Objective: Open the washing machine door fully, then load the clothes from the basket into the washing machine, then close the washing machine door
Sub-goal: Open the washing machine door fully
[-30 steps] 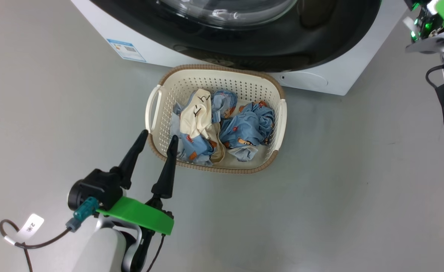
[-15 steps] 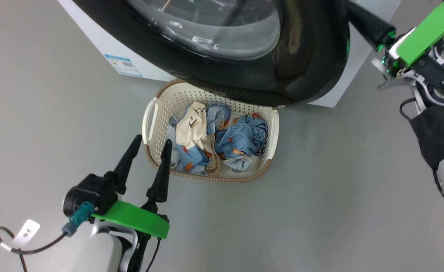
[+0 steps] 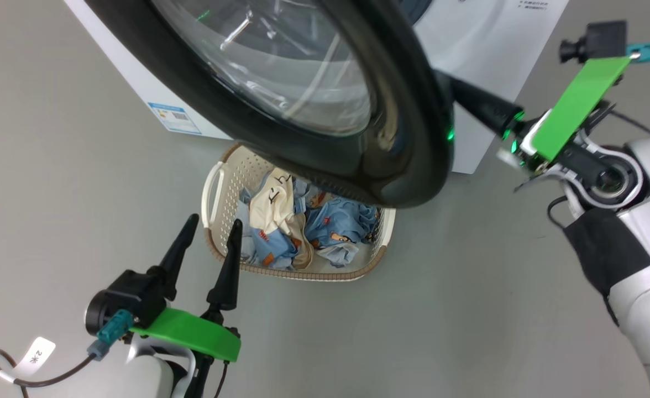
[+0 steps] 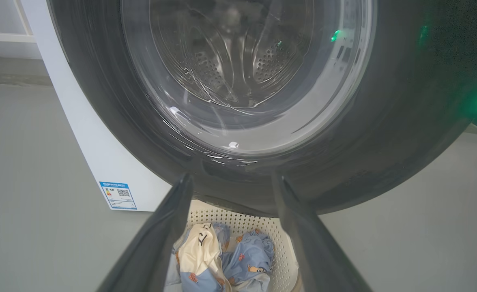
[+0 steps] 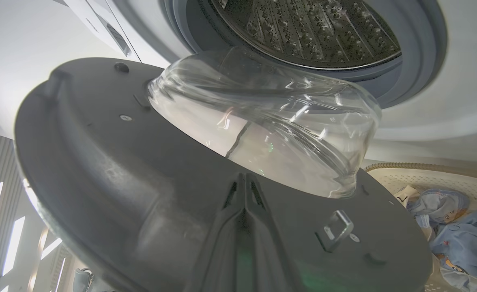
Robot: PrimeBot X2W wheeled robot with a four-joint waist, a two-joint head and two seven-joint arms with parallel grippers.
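Where the door (image 3: pixel 402 138) stands part-open above the basket (image 3: pixel 214 188), my right tool (image 5: pixel 244 180) is pinched together, tips at the door's inner face by the glass bowl (image 5: pixel 271 134). Empty, my left tool (image 3: pixel 214 221) is spread apart beside the basket's near rim. In the basket lie the clothes (image 3: pixel 336 221), before the washing machine (image 3: pixel 485 38).

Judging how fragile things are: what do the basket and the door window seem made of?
Basket: probably moulded plastic, matte cream, given its rows of punched holes. Door window: clear and glossy with sharp reflections, glass or hard plastic, can't tell which.
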